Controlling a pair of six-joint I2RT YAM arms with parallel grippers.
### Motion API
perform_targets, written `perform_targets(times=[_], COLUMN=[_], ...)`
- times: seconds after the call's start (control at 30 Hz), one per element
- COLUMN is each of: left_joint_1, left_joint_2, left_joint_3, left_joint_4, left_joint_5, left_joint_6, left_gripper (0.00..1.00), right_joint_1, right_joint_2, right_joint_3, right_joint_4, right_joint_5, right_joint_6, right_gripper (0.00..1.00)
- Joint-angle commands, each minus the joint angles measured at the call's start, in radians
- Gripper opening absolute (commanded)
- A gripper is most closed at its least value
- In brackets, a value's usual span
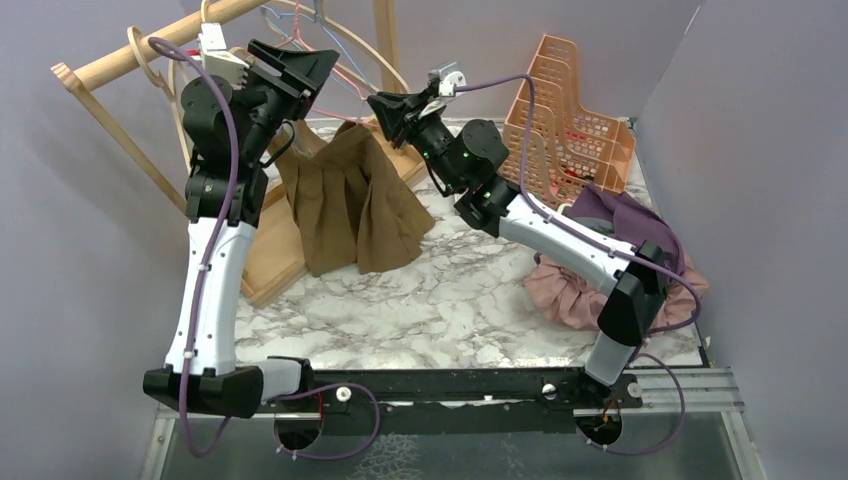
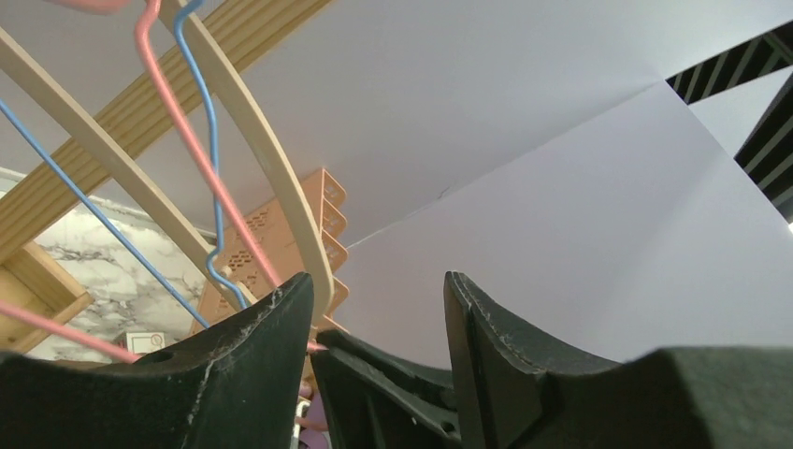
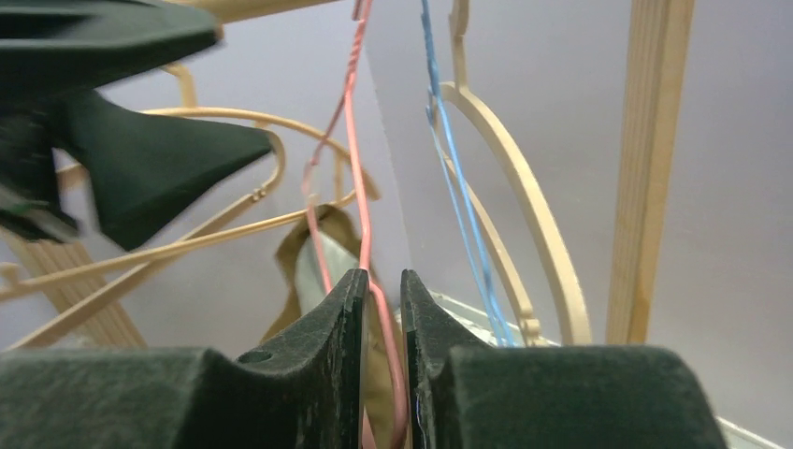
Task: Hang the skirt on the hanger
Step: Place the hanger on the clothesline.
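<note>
A brown pleated skirt [image 1: 350, 200] hangs from a pink wire hanger [image 1: 343, 78] on the wooden rack, its hem resting on the marble table. In the right wrist view the pink hanger [image 3: 360, 187] runs down between the fingers of my right gripper [image 3: 383, 281]. The jaws stand slightly apart, wider than the wire, with the skirt [image 3: 309, 271] just behind. My right gripper [image 1: 380, 115] sits at the skirt's top right. My left gripper [image 1: 318, 75] is up by the hangers, above the skirt. In its own view the left gripper [image 2: 379, 290] is open and holds nothing.
The rack's wooden rod [image 1: 110, 65] carries a blue wire hanger [image 3: 454, 178] and wooden hangers [image 3: 524, 196]. Orange plastic baskets [image 1: 570, 110] stand at the back right. A pile of purple and pink clothes [image 1: 620, 220] lies under the right arm. Grey walls close in on both sides.
</note>
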State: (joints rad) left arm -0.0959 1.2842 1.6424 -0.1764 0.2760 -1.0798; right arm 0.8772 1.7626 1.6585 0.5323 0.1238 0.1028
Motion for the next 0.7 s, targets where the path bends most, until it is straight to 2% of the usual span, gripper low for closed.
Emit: perform_targets(times=[0.0,0.13,0.17,0.2,0.27,0.43,0.5,0.67], left_joint_1=[-0.005,-0.005,-0.004,-0.005,-0.004,-0.004,-0.004,-0.005], left_joint_2=[-0.078,-0.114,-0.12,-0.125,-0.133,-0.139,-0.14,-0.178], left_joint_3=[-0.022,-0.038,-0.038,-0.038,-0.032,0.016,0.057,0.12], left_joint_4=[-0.027,-0.051,-0.059,-0.071,-0.094,-0.146,-0.175,-0.241], left_joint_5=[-0.008,0.01,0.015,0.017,0.005,-0.032,-0.071,-0.242], left_joint_6=[0.089,0.144,0.158,0.169,0.191,0.261,0.315,0.468], left_gripper=[0.57,0.57,0.57,0.57,0.57,0.58,0.58,0.58], right_joint_1=[-0.003,-0.003,-0.003,-0.003,-0.003,-0.003,-0.004,-0.004], right_joint_2=[-0.062,-0.082,-0.089,-0.094,-0.097,-0.164,-0.202,-0.28], right_joint_3=[-0.009,-0.006,-0.008,-0.005,0.011,-0.042,-0.06,-0.075], right_joint_4=[-0.039,-0.064,-0.068,-0.074,-0.105,-0.092,-0.097,-0.207], right_joint_5=[0.042,0.018,0.012,0.009,0.006,-0.011,-0.02,-0.064], right_joint_6=[-0.044,-0.043,-0.042,-0.043,-0.041,-0.063,-0.078,-0.088], right_gripper=[0.27,0.36,0.36,0.3,0.3,0.56,0.59,0.6])
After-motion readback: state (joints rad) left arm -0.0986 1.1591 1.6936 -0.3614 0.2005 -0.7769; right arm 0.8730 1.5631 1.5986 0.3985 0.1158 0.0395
